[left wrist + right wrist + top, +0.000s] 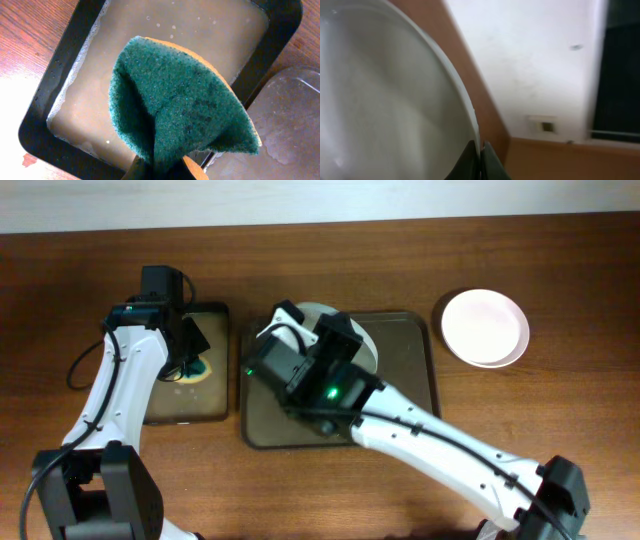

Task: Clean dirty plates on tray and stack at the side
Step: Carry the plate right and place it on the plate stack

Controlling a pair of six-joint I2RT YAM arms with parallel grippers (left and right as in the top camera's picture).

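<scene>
Scanning from overhead, found the right claw (481, 159) pinched together on the rim of a round shallow white plate (312, 310). Saw that plate held tilted over the far half of the large dark brown rectangular tray (410, 350). In the right wrist view, noted its rim edge caught between the dark fingertips. Logged a second round white plate (485, 328) lying flat on the brown wooden tabletop (560, 270), right of the tray and apart from it. Found the left claw (188, 348) clamped on a folded green-and-orange scouring sponge (185, 110), green face outward. Noted the sponge hanging over a smaller black tray (40, 120) of cloudy bubbly water (200, 40), just left of the brown tray. Could not tell whether sponge touched water.
</scene>
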